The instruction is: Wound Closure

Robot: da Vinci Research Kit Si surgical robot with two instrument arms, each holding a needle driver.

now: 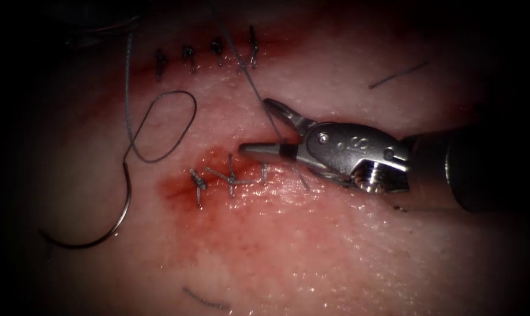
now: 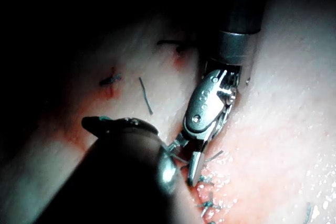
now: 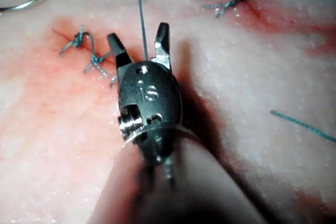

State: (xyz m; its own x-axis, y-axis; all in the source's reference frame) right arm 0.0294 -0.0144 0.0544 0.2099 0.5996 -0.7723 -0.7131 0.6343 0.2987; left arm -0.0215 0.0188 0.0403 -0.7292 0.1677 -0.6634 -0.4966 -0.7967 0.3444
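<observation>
1. Step in hand: one moment does not name the step. The right tool point(image 1: 254, 126) comes in from 3 o'clock with its two jaws spread. A strand of the thread point(image 1: 126, 88) runs between them, but they pinch nothing.
2. The left tool point(image 2: 119, 127) is a dark shape at the upper left edge, well away from the right tool. I cannot tell what it holds, if anything.
3. The needle point(image 1: 116, 229) lies loose on top of the tissue point(image 1: 335, 246), not in it and held by neither tool. It is at about 8 o'clock from the stitches point(image 1: 230, 178), left of the cut.
4. Next move, as a judgement: taking or cutting the strand would mean closing squarely on it while clear of the knots at the lower jaw tip. Further sewing would mean fetching the needle from well away.
5. Materials and shapes:
   - The needle is thin bright wire in a smooth half-round hook.
   - The thread is fine, dark and springy, and curls into an open loop at 10 o'clock from the stitches.
   - The stitches are small, tufted knots in a short row.
   - A second row of knots point(image 1: 203, 55) sits at 12 o'clock.
   - The tissue is pale, wet and glistening, soft and faintly pebbled, stained by red fluid point(image 1: 177, 188) around the cut.
   - The tool is polished steel with a hinged wrist.
   - A cut end of thread point(image 1: 396, 76) lies at 2 o'clock.
</observation>
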